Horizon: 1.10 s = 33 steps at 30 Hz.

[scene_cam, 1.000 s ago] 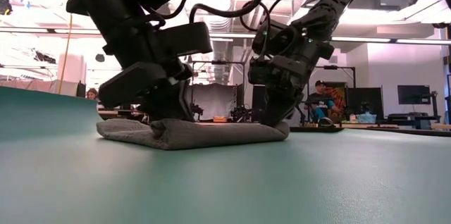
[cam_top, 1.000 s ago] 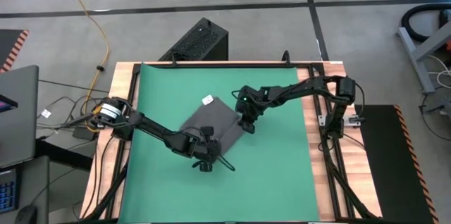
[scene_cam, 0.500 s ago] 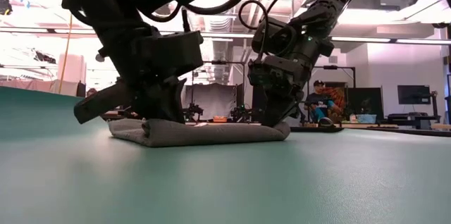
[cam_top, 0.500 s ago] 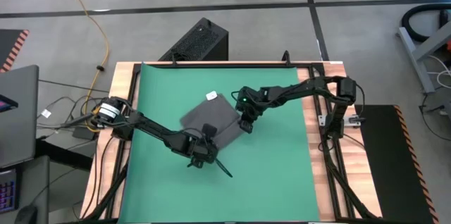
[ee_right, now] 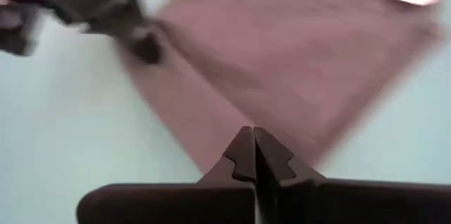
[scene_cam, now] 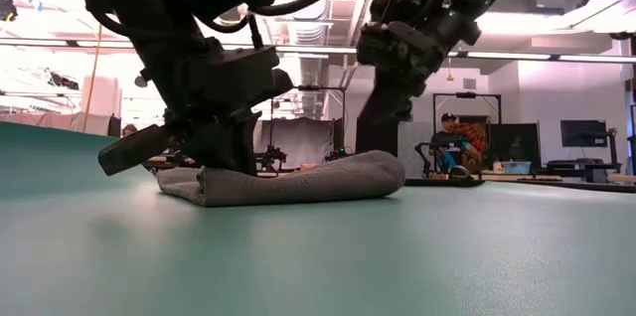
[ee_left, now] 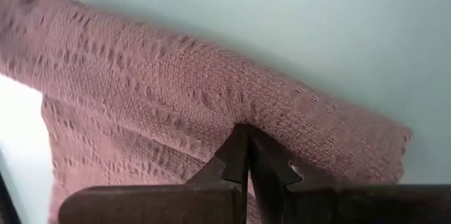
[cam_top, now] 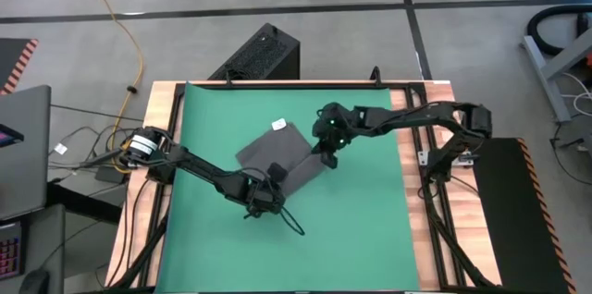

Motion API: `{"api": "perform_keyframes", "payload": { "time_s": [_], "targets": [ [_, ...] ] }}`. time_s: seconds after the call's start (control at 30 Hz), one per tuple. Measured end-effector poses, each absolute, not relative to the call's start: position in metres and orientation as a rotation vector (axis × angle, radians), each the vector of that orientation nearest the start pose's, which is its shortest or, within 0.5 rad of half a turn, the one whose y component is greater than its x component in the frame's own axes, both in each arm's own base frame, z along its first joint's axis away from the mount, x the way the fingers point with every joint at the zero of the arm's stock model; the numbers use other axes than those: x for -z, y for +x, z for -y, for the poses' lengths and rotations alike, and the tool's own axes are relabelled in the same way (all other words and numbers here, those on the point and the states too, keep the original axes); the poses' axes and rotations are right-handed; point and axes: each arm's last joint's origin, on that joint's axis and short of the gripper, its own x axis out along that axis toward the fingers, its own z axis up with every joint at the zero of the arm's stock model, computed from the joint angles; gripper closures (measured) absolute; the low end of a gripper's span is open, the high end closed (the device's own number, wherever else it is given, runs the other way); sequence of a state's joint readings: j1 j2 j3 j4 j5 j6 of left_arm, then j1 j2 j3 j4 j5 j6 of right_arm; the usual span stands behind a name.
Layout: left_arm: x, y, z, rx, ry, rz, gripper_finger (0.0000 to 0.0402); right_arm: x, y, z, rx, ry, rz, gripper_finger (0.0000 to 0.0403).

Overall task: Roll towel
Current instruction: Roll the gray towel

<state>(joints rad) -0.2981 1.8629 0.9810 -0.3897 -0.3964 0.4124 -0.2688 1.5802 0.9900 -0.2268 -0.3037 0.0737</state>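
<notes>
— Where's the towel (cam_top: pixel 277 157)?

— Mid-mat (cam_top: pixel 361 229), lying askew on the bench (cam_top: pixel 421 238), near edge folded into a thick roll, white tag (cam_top: pixel 277 126) at the far corner.

— And the arms?

— Left arm stretches low from the left; its gripper (cam_top: pixel 265 198), fingers pressed together, sits at the roll's near-left end. Right arm reaches in from the right, elbow up; its gripper (cam_top: pixel 327 159), also closed, is above the towel's right corner, which rests on the mat.

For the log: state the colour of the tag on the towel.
White. The tag sits at the far edge of the dark grey towel; the high view shows it best.
</notes>
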Motion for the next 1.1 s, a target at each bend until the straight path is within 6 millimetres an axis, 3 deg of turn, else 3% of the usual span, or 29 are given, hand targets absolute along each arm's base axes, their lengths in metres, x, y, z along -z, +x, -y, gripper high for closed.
{"api": "perform_keyframes", "payload": {
  "time_s": [0.13, 0.27, 0.4, 0.63, 0.87, 1.1],
  "targets": [
    [-0.115, 0.315, 0.085, 0.219, 0.861, -1.214, 0.0401, -0.199, 0.328, 0.081, -0.13, 0.315, -0.705, 0.0397],
    [-0.115, 0.316, 0.084, 0.246, 0.864, -1.209, 0.0401, -0.189, 0.342, 0.103, -0.107, 0.304, -0.638, 0.0398],
    [-0.115, 0.316, 0.084, 0.252, 0.872, -1.209, 0.0401, -0.177, 0.352, 0.127, -0.082, 0.29, -0.653, 0.0399],
    [-0.115, 0.316, 0.083, 0.286, 0.95, -1.206, 0.0401, -0.148, 0.364, 0.134, -0.11, 0.257, -0.731, 0.04],
    [-0.116, 0.317, 0.083, 0.247, 0.999, -1.204, 0.0401, -0.134, 0.353, 0.139, 0.013, 0.263, -0.889, 0.04],
    [-0.116, 0.319, 0.079, 0.186, 1.209, -1.216, 0.0401, -0.132, 0.344, 0.138, 0.046, 0.351, -0.983, 0.04]
  ]
}}
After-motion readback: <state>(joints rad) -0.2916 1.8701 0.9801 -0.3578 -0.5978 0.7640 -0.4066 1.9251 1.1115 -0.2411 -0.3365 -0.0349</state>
